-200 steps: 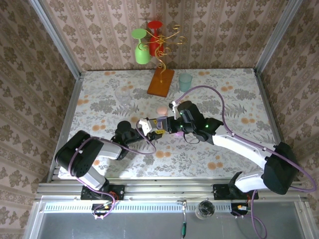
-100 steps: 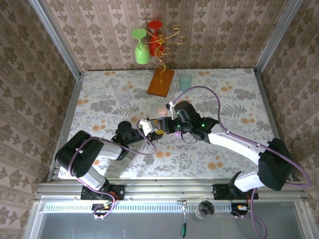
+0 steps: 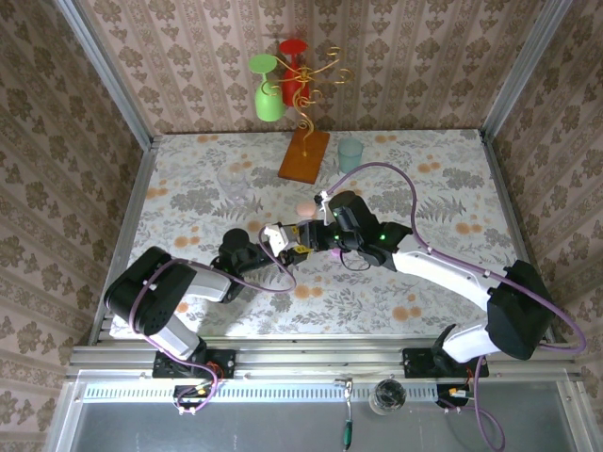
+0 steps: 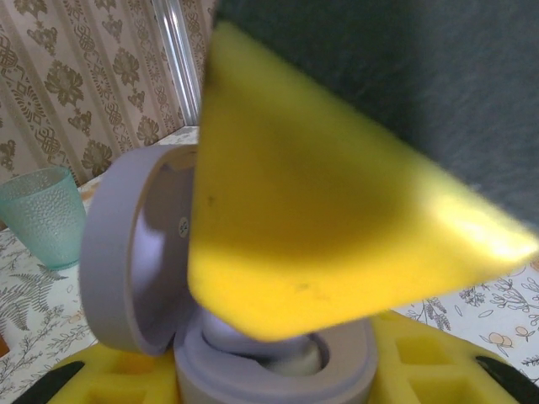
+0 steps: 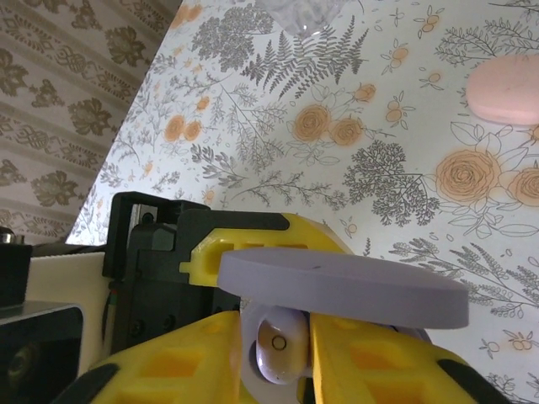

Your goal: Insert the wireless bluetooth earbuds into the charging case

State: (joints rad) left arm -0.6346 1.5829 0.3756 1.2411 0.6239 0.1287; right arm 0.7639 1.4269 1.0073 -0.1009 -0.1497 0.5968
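Observation:
My left gripper (image 3: 285, 241) is shut on the lilac charging case (image 4: 278, 383), held between its yellow fingers (image 4: 438, 370). The case's round lid (image 4: 126, 261) stands open. My right gripper (image 3: 314, 235) meets it from the right, and one of its yellow fingers (image 4: 337, 219) looms over the case's well. A glossy lilac earbud (image 5: 278, 341) sits between the right gripper's fingers (image 5: 168, 362), under the lid (image 5: 354, 286) and down in the case. A narrow gap shows between the earbud and the left finger. In the left wrist view the earbud (image 4: 244, 332) lies in the well.
A pink pebble-shaped case (image 3: 303, 207) lies on the floral tablecloth just behind the grippers. Farther back stand a teal cup (image 3: 350, 153), a clear glass (image 3: 234, 181) and a gold stand on a wooden base (image 3: 303, 155) hung with green and red glasses.
My right gripper has shifted slightly left and back, up to the held case, and its jaws have parted a little round the earbud. The left arm has stayed still.

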